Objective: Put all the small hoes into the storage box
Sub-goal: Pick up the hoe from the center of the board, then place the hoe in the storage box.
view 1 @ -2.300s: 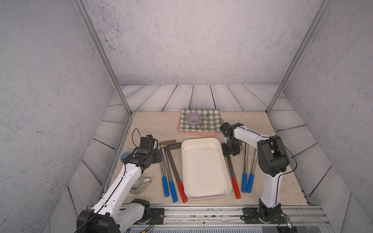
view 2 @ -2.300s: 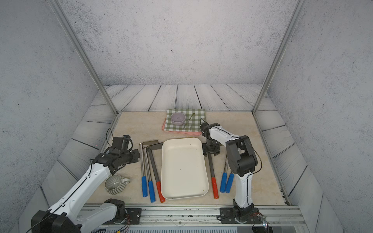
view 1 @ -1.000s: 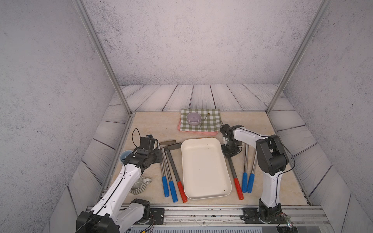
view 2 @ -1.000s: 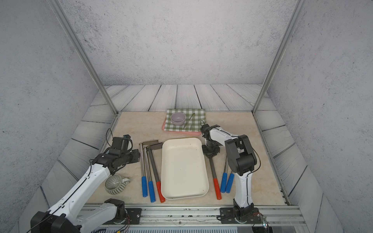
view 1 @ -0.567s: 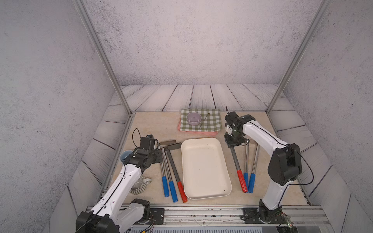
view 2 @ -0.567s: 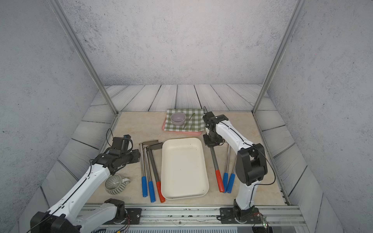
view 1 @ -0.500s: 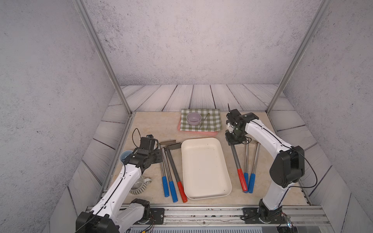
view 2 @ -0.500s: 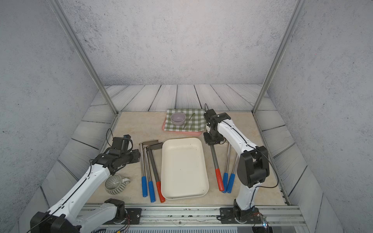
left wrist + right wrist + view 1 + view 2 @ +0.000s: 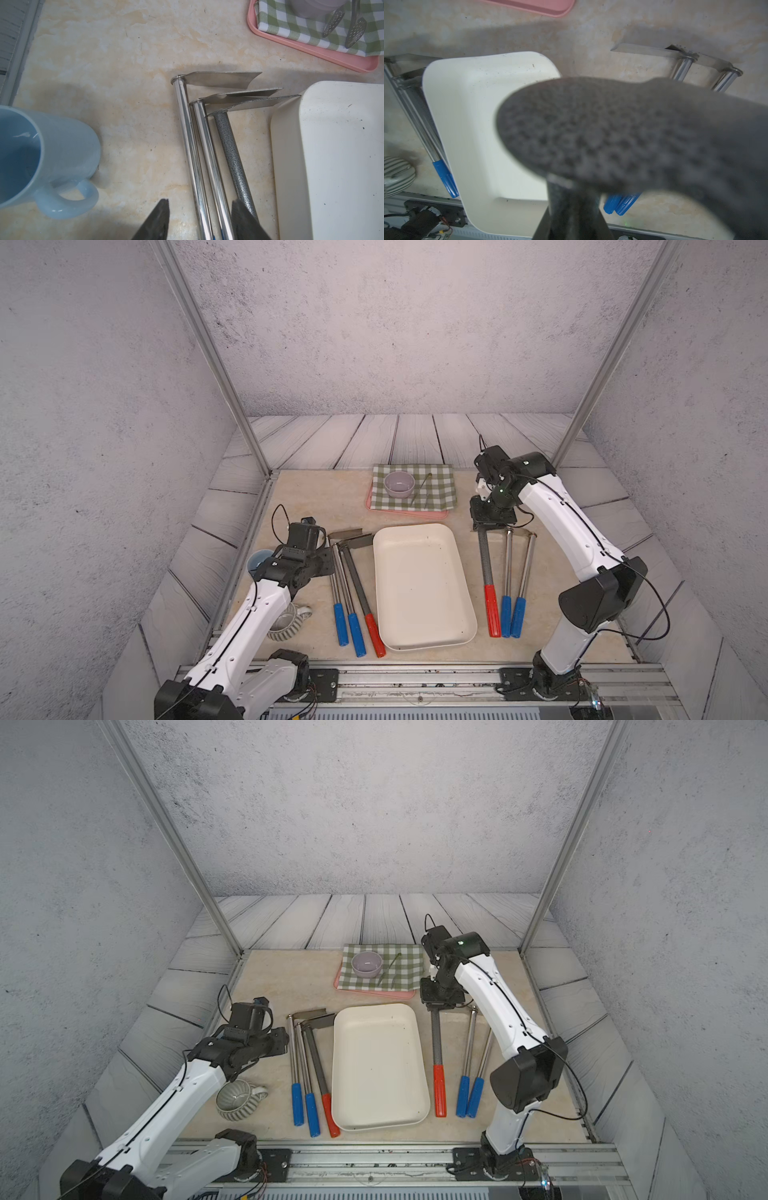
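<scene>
Far left, by the table edge: pale blue ceramic mug (image 9: 41, 153), upright. Nearer the front, a grey-green ribbed cup (image 9: 237, 1100).

Left gripper (image 9: 199, 201) sits at the left tool row, fingers partly spread, nothing clamped. In the wrist view two shiny shafts run between the fingers; contact not readable.

That row: two polished steel hoes with blue grips (image 9: 297, 1106), then a speckled grey hoe with a red grip (image 9: 331, 1115). All lie flat, side by side, blades pointing toward the box.

Centre: cream-white shallow plastic storage box (image 9: 419, 585), long side running front to back. Behind it, a flat pink tray (image 9: 407, 513) carrying a green-checked cloth (image 9: 438, 489), with a lilac bowl (image 9: 399, 484) and metal tongs (image 9: 422, 489) on the cloth.

Just right of the box: right gripper (image 9: 485, 525) pinched onto a second speckled grey red-grip hoe (image 9: 485, 564), just below its head. Head raised, shaft running toward the front, outside the box and alongside its right wall. Whether the red end touches the table: cannot tell.

Further right, another pair of steel blue-grip hoes (image 9: 507, 564) lies flat.
</scene>
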Robot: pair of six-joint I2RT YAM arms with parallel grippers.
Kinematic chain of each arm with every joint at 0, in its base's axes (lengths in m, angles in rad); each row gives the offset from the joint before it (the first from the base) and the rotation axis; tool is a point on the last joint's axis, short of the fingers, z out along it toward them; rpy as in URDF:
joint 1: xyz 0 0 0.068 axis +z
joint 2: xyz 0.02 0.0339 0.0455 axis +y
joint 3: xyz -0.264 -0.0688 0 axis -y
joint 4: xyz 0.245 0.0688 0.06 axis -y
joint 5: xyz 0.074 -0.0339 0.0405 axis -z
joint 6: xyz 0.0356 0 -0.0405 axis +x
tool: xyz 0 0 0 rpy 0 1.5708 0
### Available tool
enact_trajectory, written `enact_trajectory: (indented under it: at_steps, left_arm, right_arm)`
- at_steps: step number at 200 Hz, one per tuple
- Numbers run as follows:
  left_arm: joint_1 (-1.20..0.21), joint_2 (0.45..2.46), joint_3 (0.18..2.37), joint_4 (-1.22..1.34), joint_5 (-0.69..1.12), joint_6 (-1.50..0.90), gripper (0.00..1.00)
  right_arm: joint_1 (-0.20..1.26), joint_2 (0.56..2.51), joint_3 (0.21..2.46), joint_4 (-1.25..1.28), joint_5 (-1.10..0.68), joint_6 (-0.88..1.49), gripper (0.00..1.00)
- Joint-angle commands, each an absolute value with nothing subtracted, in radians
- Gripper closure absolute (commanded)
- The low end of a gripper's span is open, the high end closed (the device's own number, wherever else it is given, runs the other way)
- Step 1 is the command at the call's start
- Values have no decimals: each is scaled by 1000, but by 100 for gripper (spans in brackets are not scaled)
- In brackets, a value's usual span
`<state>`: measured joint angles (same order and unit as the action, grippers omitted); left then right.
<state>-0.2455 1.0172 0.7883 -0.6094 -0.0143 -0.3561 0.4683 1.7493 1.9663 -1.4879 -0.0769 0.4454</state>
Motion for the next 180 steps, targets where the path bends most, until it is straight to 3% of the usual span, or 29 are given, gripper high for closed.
enact_trajectory:
  at_steps: [1, 72, 180]
  left_arm:
    - [-253, 1002, 805, -621, -29, -350, 48]
    - [-253, 988, 804, -620, -32, -348, 48]
    - [-253, 979, 804, -618, -29, -347, 48]
  right_arm:
    - [558, 1792, 2028, -1519, -133, 556, 100]
    - [697, 2048, 2178, -1435, -188, 710, 100]
    - [792, 2300, 2328, -1400, -223, 788, 100]
